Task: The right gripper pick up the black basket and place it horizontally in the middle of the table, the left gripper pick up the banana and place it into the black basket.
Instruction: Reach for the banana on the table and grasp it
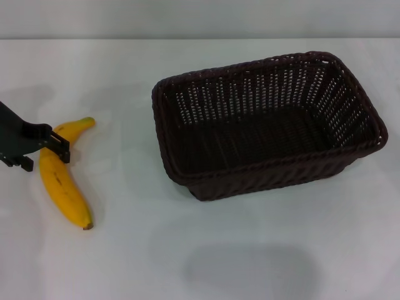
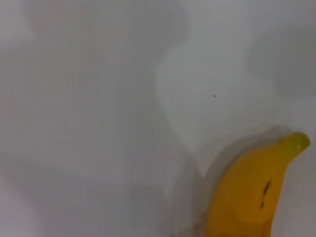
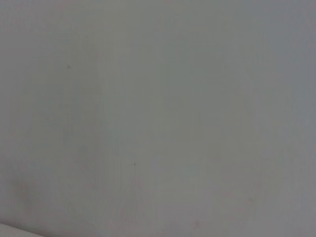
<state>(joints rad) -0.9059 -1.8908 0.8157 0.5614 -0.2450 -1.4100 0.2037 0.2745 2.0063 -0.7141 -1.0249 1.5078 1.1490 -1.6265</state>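
The black basket [image 1: 269, 167] stands upright and empty on the white table [image 1: 187, 262], right of centre, its long side running across the view. The yellow banana [image 1: 62, 187] lies flat on the table at the far left, its stem pointing toward the back. My left gripper [image 1: 42, 155] comes in from the left edge, low over the banana's upper half. Its fingers are open, with one black finger [image 1: 61, 147] lying across the fruit. The left wrist view shows the banana [image 2: 252, 197] close up on the white surface. My right gripper is out of view.
The right wrist view shows only plain white surface. A stretch of bare tabletop lies between the banana and the basket. The table's far edge [image 1: 200, 39] meets a grey wall behind the basket.
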